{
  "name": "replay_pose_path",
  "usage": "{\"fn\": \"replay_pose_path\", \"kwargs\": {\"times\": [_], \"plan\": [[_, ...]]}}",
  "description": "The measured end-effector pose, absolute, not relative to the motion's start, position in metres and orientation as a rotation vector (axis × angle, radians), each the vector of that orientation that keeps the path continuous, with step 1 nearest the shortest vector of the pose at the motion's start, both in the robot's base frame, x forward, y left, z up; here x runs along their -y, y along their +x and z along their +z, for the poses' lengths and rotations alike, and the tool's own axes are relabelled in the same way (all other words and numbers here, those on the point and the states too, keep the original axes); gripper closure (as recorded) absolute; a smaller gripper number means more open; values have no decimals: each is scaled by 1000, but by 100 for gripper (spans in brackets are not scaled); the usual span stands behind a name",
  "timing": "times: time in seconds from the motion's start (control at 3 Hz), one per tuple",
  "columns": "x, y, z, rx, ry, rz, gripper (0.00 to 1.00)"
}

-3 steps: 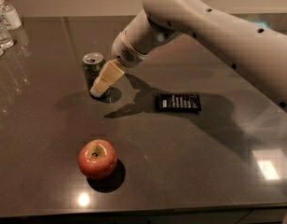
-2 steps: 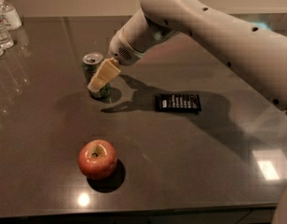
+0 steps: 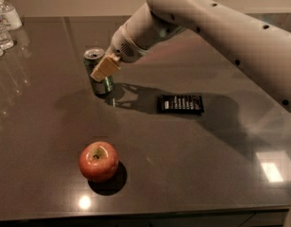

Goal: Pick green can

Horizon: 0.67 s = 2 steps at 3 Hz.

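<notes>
The green can (image 3: 94, 56) stands upright on the dark table (image 3: 192, 150), in the back left part. It is dark green with a silver top. My gripper (image 3: 104, 68) reaches in from the right on the white arm (image 3: 207, 27). Its tan tip lies over the can's right front side, at the height of the can's upper half. The can's middle is hidden behind the gripper; its base shows below it.
A red apple (image 3: 98, 161) sits near the front of the table, well in front of the can. A flat black rectangular object (image 3: 180, 103) lies right of the can. Clear water bottles (image 3: 4, 25) stand at the far left edge.
The gripper has moved only slightly, staying over the can's right front side. The can has moved slightly; the apple and black object have not moved.
</notes>
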<state>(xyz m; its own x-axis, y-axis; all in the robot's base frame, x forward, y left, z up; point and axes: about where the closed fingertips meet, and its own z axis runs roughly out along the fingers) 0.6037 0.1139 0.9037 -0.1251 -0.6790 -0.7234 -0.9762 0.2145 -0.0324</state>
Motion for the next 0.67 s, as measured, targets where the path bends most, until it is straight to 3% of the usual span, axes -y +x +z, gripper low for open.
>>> {"fn": "replay_pose_path", "kwargs": {"times": [0.33, 0.67], "plan": [[-106, 598, 925, -1837, -1531, 627, 85], [-95, 596, 957, -1789, -1539, 625, 100]]}}
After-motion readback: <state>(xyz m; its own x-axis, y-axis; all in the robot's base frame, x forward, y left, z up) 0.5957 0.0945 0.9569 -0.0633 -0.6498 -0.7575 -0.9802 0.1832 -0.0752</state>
